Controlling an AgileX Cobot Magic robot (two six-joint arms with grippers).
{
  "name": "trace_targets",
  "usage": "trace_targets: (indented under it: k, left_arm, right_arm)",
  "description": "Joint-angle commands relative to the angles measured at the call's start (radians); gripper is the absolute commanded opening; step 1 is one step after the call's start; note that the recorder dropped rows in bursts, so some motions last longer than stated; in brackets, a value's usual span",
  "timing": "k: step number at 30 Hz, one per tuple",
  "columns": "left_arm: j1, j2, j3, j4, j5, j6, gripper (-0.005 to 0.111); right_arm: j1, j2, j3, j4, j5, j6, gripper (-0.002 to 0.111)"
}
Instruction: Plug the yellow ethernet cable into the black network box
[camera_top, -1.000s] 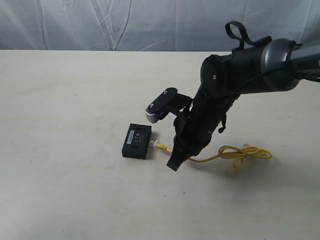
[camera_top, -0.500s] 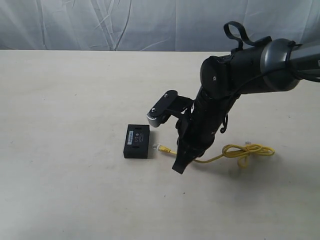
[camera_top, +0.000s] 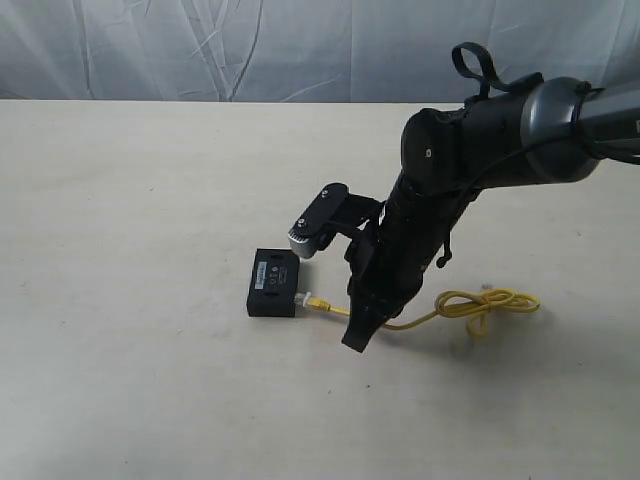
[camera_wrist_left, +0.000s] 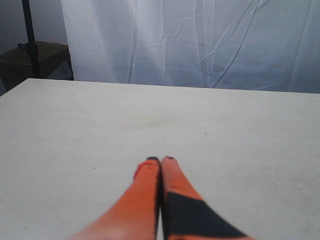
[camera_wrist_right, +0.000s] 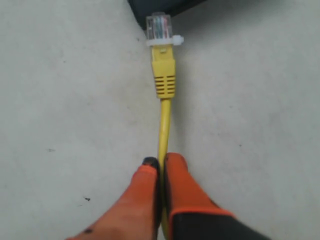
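The black network box (camera_top: 275, 283) lies flat on the table, label strip up. From it the yellow ethernet cable (camera_top: 425, 317) runs right to a knotted loop (camera_top: 490, 303). My right gripper (camera_top: 355, 325) is shut on the cable a short way behind its clear plug (camera_top: 306, 298). In the right wrist view the fingers (camera_wrist_right: 177, 180) pinch the yellow cord (camera_wrist_right: 164, 117), and the plug (camera_wrist_right: 159, 25) points at the box's side (camera_wrist_right: 165, 5) with its tip right at the edge and its whole clear body showing. My left gripper (camera_wrist_left: 161, 160) is shut on nothing above bare table and is outside the exterior view.
A pale tabletop (camera_top: 130, 220) spreads around the box, with a white curtain (camera_top: 250, 50) behind its far edge. A dark stand (camera_wrist_left: 27, 30) and a brown box (camera_wrist_left: 35, 57) sit off the table's far corner in the left wrist view.
Half a second ago the plug was pulled a little away from the box to the right. The right gripper has carried it back left, up against the box's side.
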Motion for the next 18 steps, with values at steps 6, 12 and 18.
trace_targets:
  k: [6,12,18]
  left_arm:
    - [0.002,-0.005,0.005,0.001,-0.007,-0.002,0.000]
    - [0.002,-0.005,0.005,0.001,-0.007,-0.002,0.000]
    - [0.002,-0.005,0.005,0.001,-0.007,-0.002,0.000]
  right_arm:
    - [-0.002,-0.005,0.003,0.034,-0.008,-0.037,-0.001]
    - [-0.002,-0.005,0.003,0.044,-0.005,-0.037,-0.001]
    - [-0.002,-0.012,0.003,0.009,-0.002,-0.044,-0.001]
